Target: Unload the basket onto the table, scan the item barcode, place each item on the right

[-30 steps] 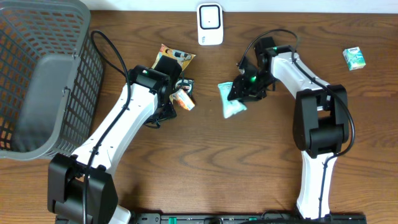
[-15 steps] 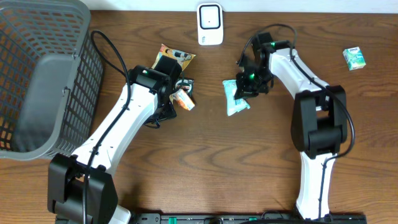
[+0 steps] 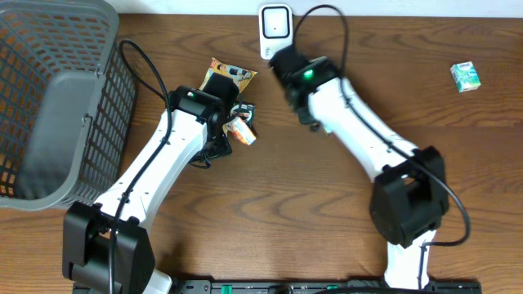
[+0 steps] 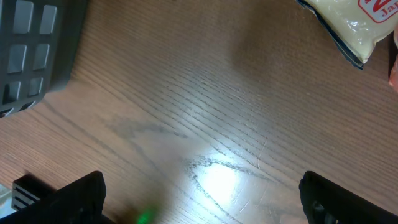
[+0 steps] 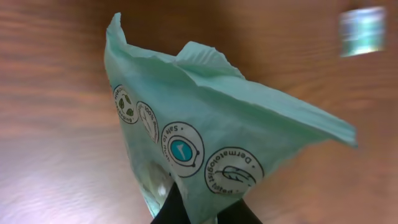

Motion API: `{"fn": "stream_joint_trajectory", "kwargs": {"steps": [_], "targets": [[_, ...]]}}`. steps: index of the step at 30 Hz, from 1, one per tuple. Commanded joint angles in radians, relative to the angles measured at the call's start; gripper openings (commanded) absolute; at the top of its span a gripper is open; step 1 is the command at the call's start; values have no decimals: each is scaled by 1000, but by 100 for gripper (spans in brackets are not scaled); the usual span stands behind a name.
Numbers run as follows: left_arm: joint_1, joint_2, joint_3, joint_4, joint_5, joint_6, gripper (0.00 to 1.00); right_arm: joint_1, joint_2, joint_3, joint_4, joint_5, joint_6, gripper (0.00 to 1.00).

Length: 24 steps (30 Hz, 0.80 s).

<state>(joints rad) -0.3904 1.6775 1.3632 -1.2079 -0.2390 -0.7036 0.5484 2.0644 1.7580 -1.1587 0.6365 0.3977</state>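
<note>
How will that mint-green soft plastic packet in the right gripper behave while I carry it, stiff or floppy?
Probably floppy: the mint-green soft plastic packet shows creases and a folded upper edge. Likely light, since a pinch at one end by the right gripper carries it. Its smooth film may slip.

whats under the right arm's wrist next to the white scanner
Overhead, the right arm hides it. The right wrist view shows a mint-green plastic packet with round printed badges, pinched by the right gripper, jaws shut, above the brown wooden table. No barcode shows.
</note>
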Motion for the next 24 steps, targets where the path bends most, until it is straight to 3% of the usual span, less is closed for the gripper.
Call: {"fn": "stream_joint_trajectory", "kwargs": {"steps": [1, 8, 17, 21, 24], "targets": [[3, -5, -6, -7, -16, -9, 98, 29, 50, -55, 21, 294, 103, 1], [3, -5, -6, -7, -16, -9, 98, 60, 150, -79, 34, 256, 114, 1], [3, -5, -6, -7, -16, -9, 98, 96, 165, -79, 30, 35, 110, 8], [3, -5, -6, -7, -16, -9, 98, 114, 165, -79, 28, 33, 110, 20], [3, -5, -6, -7, -16, -9, 98, 120, 165, -79, 29, -6, 110, 39]]}}
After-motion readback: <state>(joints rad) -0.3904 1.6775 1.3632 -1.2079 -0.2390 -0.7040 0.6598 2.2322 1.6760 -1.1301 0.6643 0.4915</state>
